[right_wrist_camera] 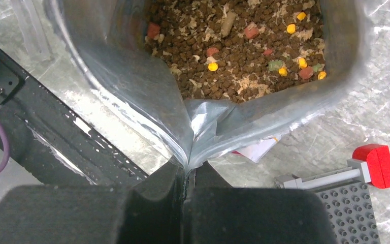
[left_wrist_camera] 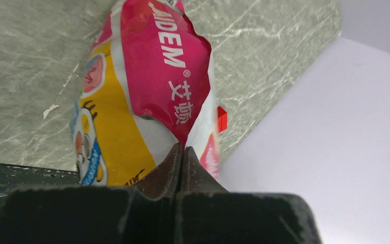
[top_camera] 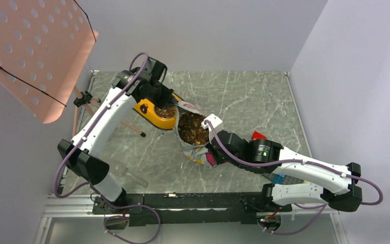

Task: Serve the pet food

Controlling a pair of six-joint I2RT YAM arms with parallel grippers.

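Your marbled grey-green tabletop [top_camera: 254, 96] fills the top view, with a perforated pink panel [top_camera: 35, 51] hanging over its 10 o'clock corner. Near the middle stands the cat-food bag [top_camera: 189, 150], mouth wide open and silver lining showing. Its outside is glossy pink, yellow and white with a cartoon face, as your left wrist camera sees it [left_wrist_camera: 152, 76].

Just beside the bag's rim at 10 o'clock sits the yellow double bowl [top_camera: 150, 113]. The cup nearest the bag shows brown pieces in it.

Your left pincer [left_wrist_camera: 183, 152] is pressed together on the bag's outer skin, at about 11 o'clock on the mouth in the top view. Your right pincer [right_wrist_camera: 188, 168] is clamped on a fold of the silver rim at about 5 o'clock, so the bag is pinched from two opposite sides.

At 3 o'clock from the bag, apart from it, lies a grey studded plate [right_wrist_camera: 348, 213], and near that a small red brick [right_wrist_camera: 378, 165] on a grey bar.

The kibble [right_wrist_camera: 233, 51] is inside the bag: small brown pellets mixed with a few yellow, red and green bits and pale flakes, plainly seen through the open mouth [top_camera: 192, 128].
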